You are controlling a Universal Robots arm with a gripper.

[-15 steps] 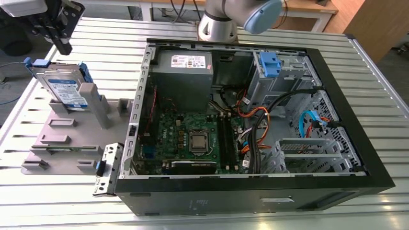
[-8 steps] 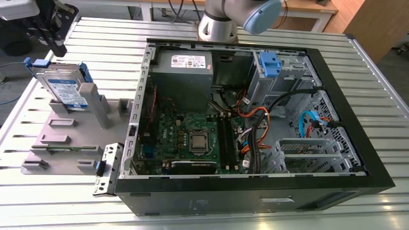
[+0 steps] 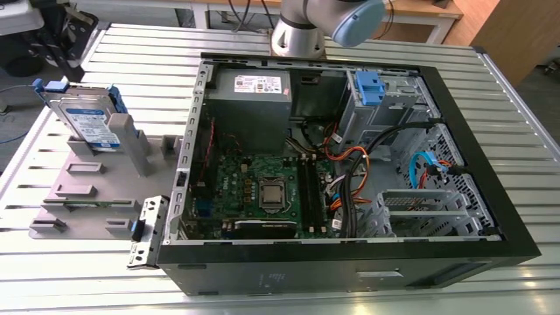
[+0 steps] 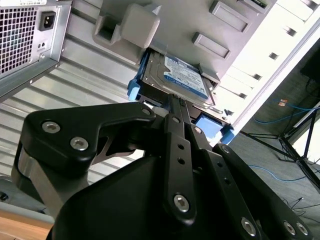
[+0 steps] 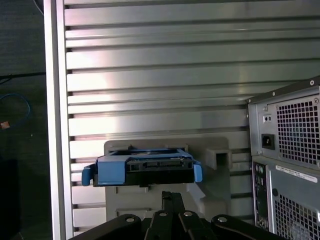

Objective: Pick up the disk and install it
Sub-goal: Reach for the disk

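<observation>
The disk [image 3: 92,125] is a silver drive with a white-and-blue label in a blue carrier frame. It stands on edge in a grey holder [image 3: 88,190] at the exterior view's left, beside the open computer case [image 3: 490,216]. In the second wrist view the disk [image 4: 182,75] lies just beyond my gripper [image 4: 175,100], whose black fingers are pressed together with nothing between them. In the first wrist view the disk's blue end [image 5: 145,167] sits past the shut gripper [image 5: 172,196], with a gap between the two.
The case lies open on a slatted metal table [image 3: 70,275], showing the motherboard [image 3: 262,190], the grey power supply [image 3: 249,92] and cables. A blue bracket [image 3: 368,88] sits in the drive cage at the back. The case's rear [image 5: 295,150] is near the holder.
</observation>
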